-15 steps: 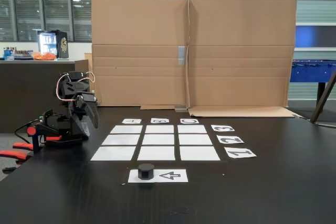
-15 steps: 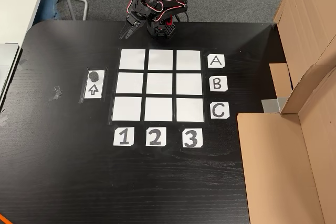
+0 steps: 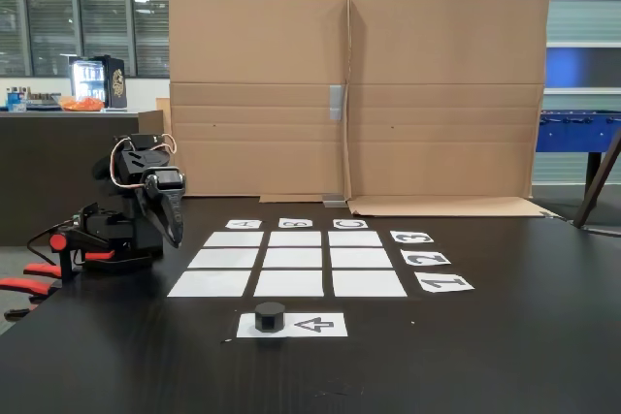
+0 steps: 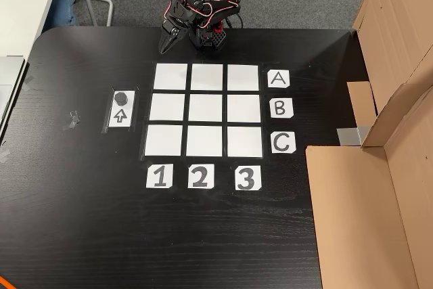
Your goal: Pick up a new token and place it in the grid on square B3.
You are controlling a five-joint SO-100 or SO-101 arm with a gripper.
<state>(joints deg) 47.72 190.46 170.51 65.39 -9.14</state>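
Well apart from gripper (image 4: 164, 49), token (image 4: 121, 97)

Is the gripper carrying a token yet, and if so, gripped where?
Nothing is held. The gripper hangs near the arm's base beyond the grid, with no object between its fingers, while the token sits on the arrow sheet, apart from it.

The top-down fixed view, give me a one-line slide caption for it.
Black token waits on the arrow sheet left of the empty 3x3 grid; the gripper hangs folded near its base.

Cardboard wall (image 3: 354, 94) fronts windows (image 3: 78, 7), perhaps night-dark.
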